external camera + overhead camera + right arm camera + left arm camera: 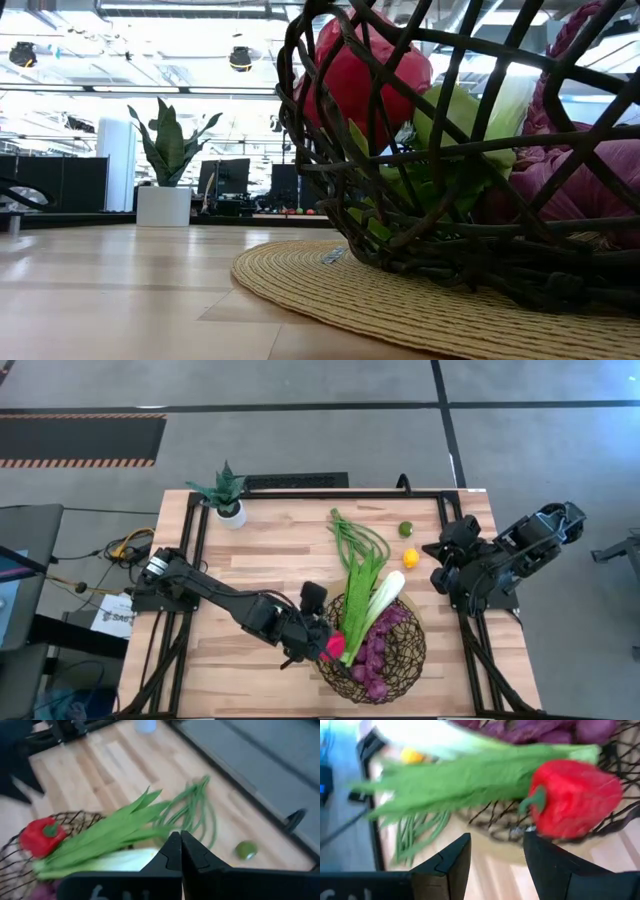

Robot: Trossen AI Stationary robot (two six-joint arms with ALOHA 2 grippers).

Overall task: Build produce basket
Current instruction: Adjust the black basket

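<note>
The dark wire basket [405,660] stands near the table's near edge on a woven mat [330,290]. In it lie purple onions [378,652]. The leek [387,603] and the green leafy stalk [358,592] lean over its far rim. The red pepper [335,647] sits at the basket's left rim [485,817], stem toward the table's far edge. My left gripper [495,855] is open just left of the pepper [575,797]. Green beans [352,532], lemon [411,558] and lime [406,529] lie on the table. My right gripper [180,851] is shut, hovering right of the lemon.
A small potted plant [229,495] stands at the far left corner of the table. Bare wood lies between it and the basket. Black frame rails [195,550] run along the table's left, right and far edges.
</note>
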